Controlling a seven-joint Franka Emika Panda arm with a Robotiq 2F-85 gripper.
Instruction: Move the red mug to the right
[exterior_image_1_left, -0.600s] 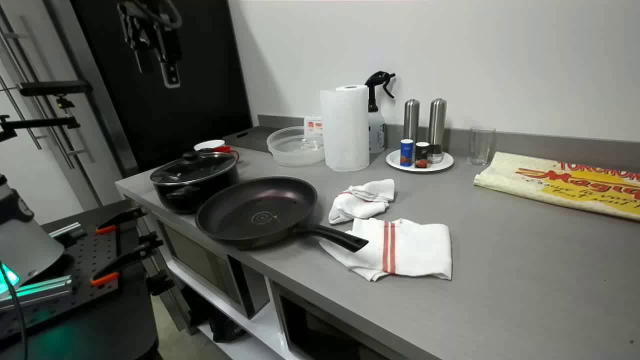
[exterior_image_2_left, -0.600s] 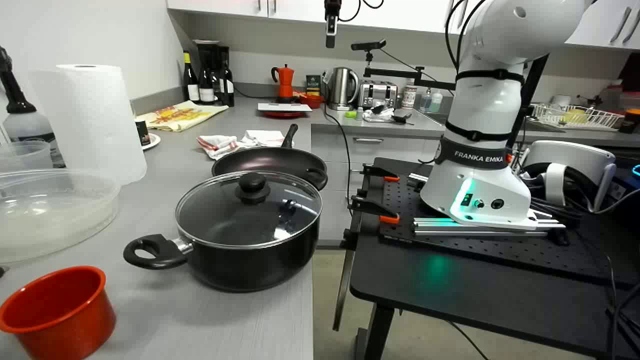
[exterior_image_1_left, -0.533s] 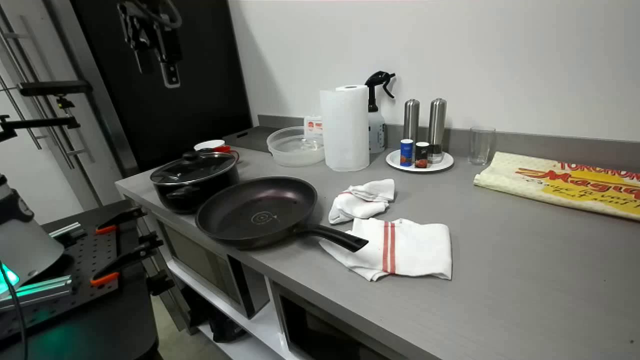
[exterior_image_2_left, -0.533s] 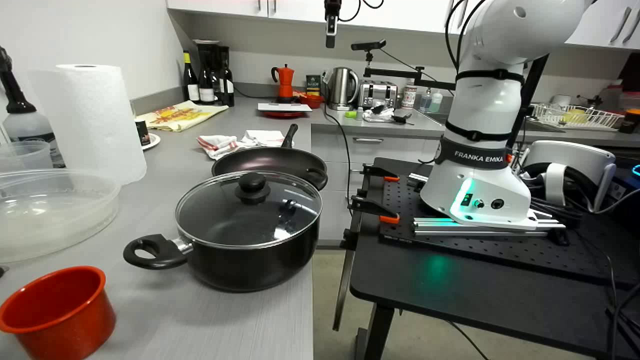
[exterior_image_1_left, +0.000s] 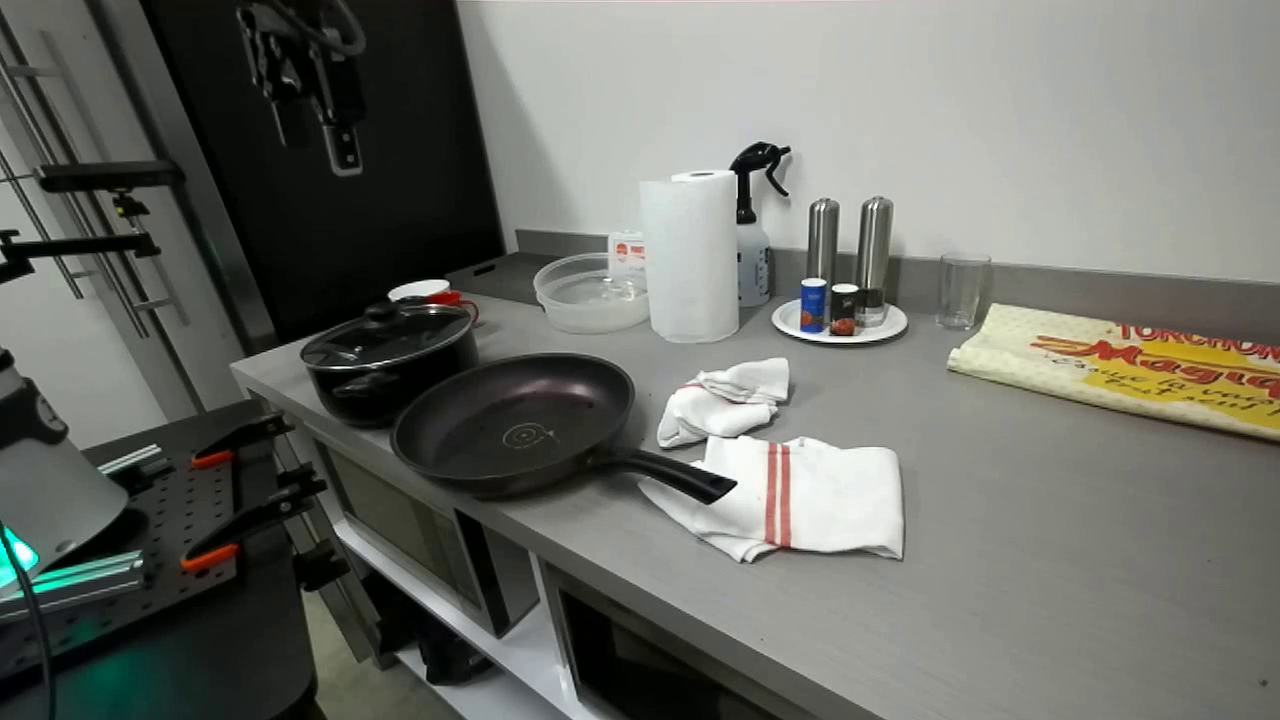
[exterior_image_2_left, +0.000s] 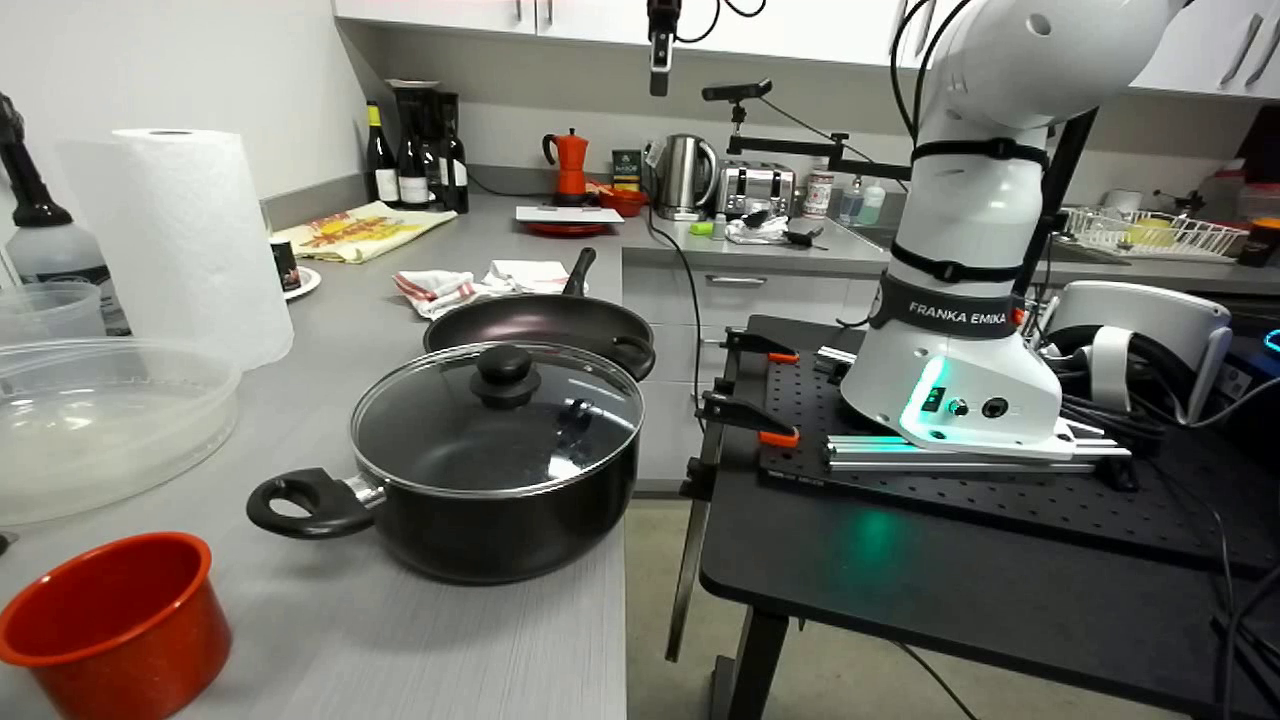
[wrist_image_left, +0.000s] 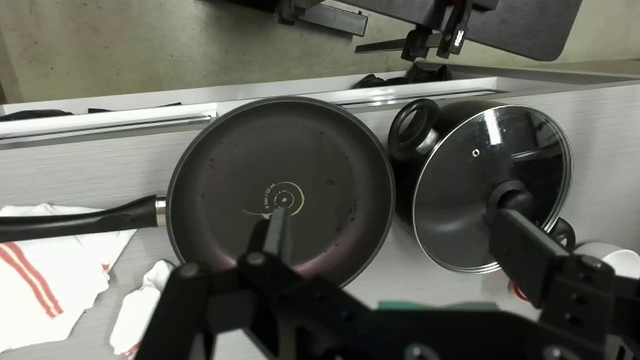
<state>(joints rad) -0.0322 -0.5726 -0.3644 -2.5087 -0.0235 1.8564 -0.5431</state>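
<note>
The red mug (exterior_image_2_left: 130, 630) stands upright on the grey counter, at the lower left in an exterior view. In an exterior view it is mostly hidden behind the lidded black pot, with a small red part (exterior_image_1_left: 448, 298) showing beside something white. In the wrist view only a thin red curve (wrist_image_left: 520, 293) shows by the right finger; the rest is hidden. My gripper (wrist_image_left: 395, 220) is open and empty, its fingers over the frying pan and the pot lid. It hangs high above the counter in both exterior views (exterior_image_1_left: 316, 145) (exterior_image_2_left: 660, 80), well apart from the mug.
The lidded black pot (exterior_image_2_left: 500, 430) stands beside the mug, with the frying pan (exterior_image_1_left: 520, 425) against it. A clear plastic bowl (exterior_image_1_left: 590, 300), a paper towel roll (exterior_image_1_left: 692, 260) and a spray bottle (exterior_image_1_left: 755, 262) stand near the wall. Red-striped white cloths (exterior_image_1_left: 830, 500) lie by the pan handle.
My gripper has shifted very slightly, high above the counter. The mug, pot, pan and other things have not moved.
</note>
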